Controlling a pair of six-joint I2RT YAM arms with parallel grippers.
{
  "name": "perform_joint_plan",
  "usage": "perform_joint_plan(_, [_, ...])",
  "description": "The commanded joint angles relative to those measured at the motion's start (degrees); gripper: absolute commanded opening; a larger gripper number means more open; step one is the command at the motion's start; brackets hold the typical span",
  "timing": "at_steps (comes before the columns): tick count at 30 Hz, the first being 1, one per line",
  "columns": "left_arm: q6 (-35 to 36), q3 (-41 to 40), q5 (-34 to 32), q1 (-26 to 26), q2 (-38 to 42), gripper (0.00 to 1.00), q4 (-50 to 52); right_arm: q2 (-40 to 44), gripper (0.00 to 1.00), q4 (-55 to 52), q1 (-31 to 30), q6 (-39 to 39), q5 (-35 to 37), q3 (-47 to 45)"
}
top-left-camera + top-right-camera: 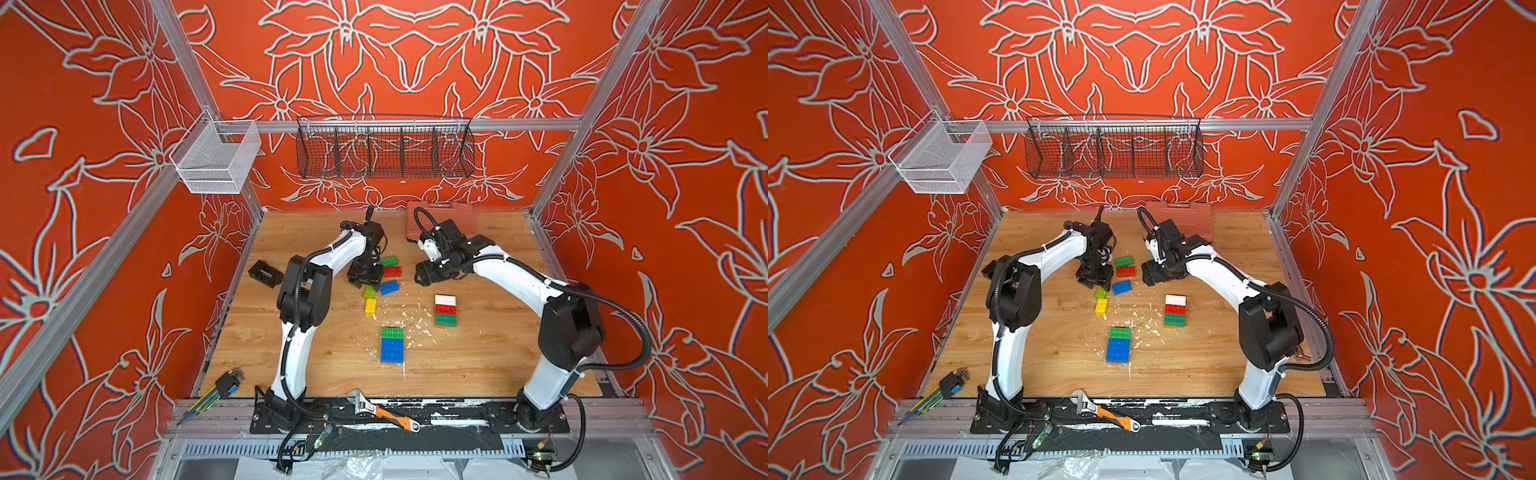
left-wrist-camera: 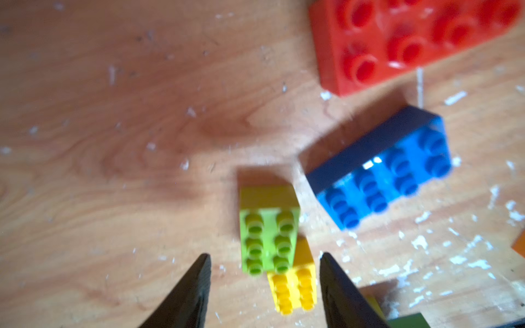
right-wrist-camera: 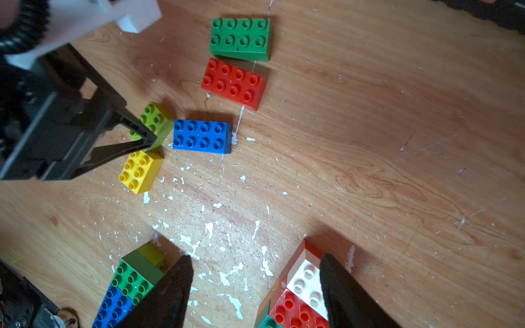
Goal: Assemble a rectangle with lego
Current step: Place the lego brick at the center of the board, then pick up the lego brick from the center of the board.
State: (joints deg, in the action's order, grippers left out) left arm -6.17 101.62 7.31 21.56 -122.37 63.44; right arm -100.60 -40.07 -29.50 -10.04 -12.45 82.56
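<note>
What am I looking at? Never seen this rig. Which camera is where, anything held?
Two robot arms stand on a wooden table, each ending in a two-finger gripper. Both top views look down on the whole scene; the other two pictures come from cameras on the wrists.

Loose lego lies mid-table: green brick, red brick, blue brick, lime brick, yellow brick. Nearer the bases sit a green-and-blue block and a white-red-green block.

The left gripper hangs open over the lime brick; the right gripper is open too. Neither holds anything.
</note>
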Motion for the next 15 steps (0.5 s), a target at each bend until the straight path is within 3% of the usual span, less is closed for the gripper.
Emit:
perform_joint_plan(1, [-3.25, -4.77, -0.55, 2.34, 6.40, 0.57, 0.38, 1.41, 0.73, -0.70, -0.48, 0.63, 1.20, 0.18])
perform_joint_plan(7, [-8.66, -13.36, 0.97, 3.87, 10.63, 0.49, -4.35, 2.74, 0.72, 1.39, -0.94, 0.11, 1.20, -1.50])
perform_joint_plan(15, [-12.21, -18.99, -2.06, 5.29, 11.10, 0.56, -10.11, 1.72, 0.72, 0.79, -1.89, 0.46, 1.24, -1.12])
